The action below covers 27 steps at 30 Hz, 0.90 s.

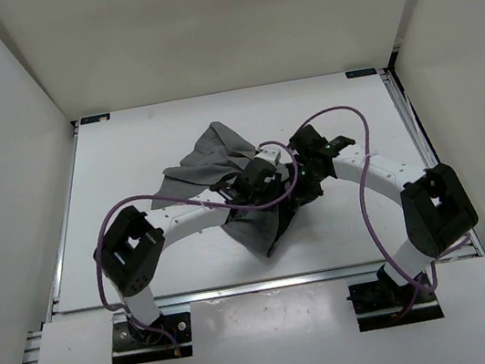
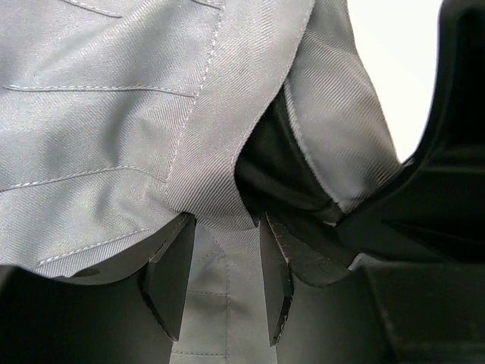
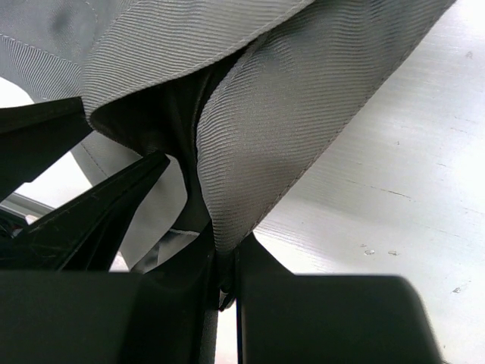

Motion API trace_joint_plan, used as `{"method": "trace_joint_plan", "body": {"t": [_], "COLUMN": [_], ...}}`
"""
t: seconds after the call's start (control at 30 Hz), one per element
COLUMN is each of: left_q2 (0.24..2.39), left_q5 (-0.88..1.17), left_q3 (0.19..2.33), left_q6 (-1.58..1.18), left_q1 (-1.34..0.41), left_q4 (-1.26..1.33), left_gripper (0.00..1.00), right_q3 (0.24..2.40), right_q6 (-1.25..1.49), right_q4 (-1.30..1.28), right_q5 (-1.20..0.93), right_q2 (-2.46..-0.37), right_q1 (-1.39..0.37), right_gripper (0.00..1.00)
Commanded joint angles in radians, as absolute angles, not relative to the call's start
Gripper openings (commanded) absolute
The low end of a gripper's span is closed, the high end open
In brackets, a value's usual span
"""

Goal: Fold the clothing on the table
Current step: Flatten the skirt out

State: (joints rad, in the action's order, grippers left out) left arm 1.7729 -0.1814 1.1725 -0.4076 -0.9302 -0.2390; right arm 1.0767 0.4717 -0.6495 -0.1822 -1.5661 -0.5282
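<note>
Grey clothing (image 1: 211, 157) is lying bunched at the middle of the white bench (image 1: 127, 154), well apart from the rail edges, with bench surface showing on its left, right and far sides. Both arms are bending inward and meeting over it. The left gripper (image 2: 223, 292) is standing with fingers partly open, astride a stitched band of the fabric. The right gripper (image 3: 226, 277) is pinching a fold, almost closed.
</note>
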Motion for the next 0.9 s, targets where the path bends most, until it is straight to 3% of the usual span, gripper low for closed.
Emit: {"method": "trace_joint_plan", "body": {"t": [0.0,0.5,0.73,0.87], "left_q2": [1.766,1.805,1.825,1.824], "left_q5": [-0.163,-0.219,-0.281,-0.299], "left_q3": [1.207,1.235,1.216,1.227], "left_q6": [-0.416,-0.400,-0.367,-0.351], "left_q1": [-0.920,-0.949,-0.946,-0.931], "left_q4": [-0.219,-0.212,-0.190,-0.206], "left_gripper": [0.50,0.52,0.34,0.10], "right_q3": [1.106,1.071,1.060,1.055], "right_q6": [0.480,0.503,0.498,0.495], "right_q4": [-0.669,-0.652,-0.649,-0.641], "right_q5": [-0.192,-0.204,-0.207,-0.210], "right_q2": [-1.552,-1.520,-1.499,-1.483], "right_q1": [-0.543,-0.557,-0.546,-0.540], "right_gripper": [0.00,0.00,0.01,0.00]}}
